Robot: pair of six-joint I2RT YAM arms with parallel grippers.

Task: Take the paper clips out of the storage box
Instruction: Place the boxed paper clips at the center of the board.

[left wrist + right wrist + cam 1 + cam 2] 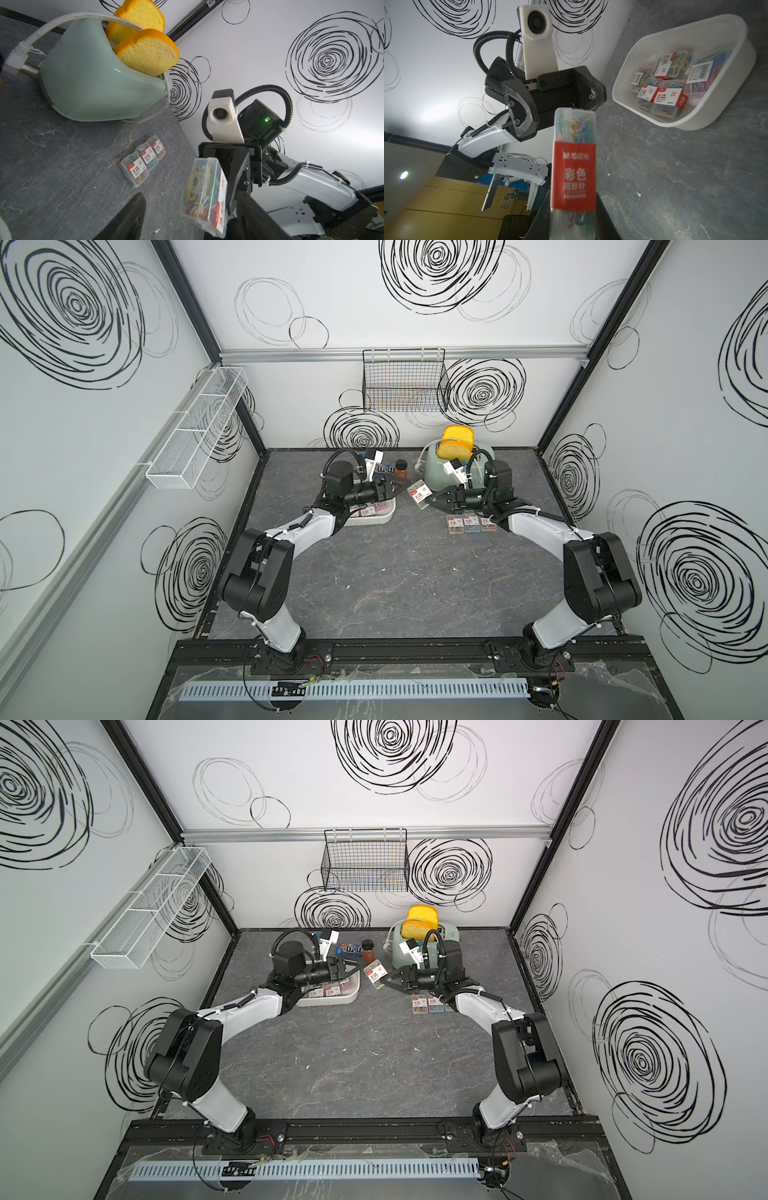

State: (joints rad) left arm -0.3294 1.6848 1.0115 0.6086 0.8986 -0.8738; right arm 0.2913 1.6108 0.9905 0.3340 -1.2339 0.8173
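- bench (395, 572): dark grey, marbled with pale veins
- walls (415, 323): white, scribbled with black spirals
- storage box (716, 114): plain white
- paper clips (137, 169): clear cases, multicoloured clips inside, white-and-red labels
- toaster (93, 83): pale mint green
- bread slices (147, 56): yellow with orange crusts
- wire basket (403, 381): black
- mesh rack (195, 431): white
- candy packet (353, 947): blue
- jar (368, 955): brown, black lid
- arms (307, 526): white shells, black joints

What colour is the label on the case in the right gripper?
Red with white lettering; the label on that paper clip case shows best in the right wrist view.
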